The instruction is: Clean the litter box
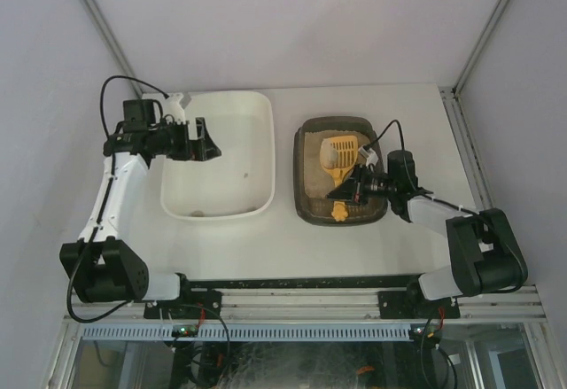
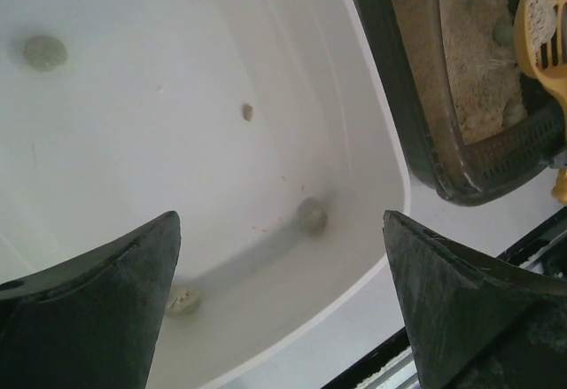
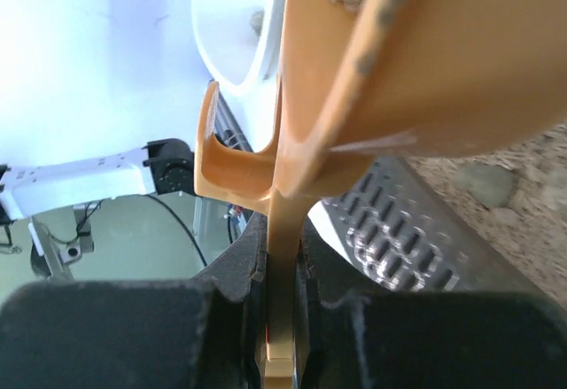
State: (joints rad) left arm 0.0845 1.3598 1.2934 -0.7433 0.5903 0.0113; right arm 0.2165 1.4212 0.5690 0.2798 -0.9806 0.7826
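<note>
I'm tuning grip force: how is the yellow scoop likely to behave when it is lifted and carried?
Probably stiff: the yellow scoop shows no bend though the right gripper pinches only its thin handle. Likely light, being slotted plastic. It may pivot between the fingers, since the bowl sits far from the grip, over the litter box.

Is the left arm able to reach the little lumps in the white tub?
Probably yes. The left end effector hangs open right over the white tub, and nothing covers the lumps lying on its floor.
</note>
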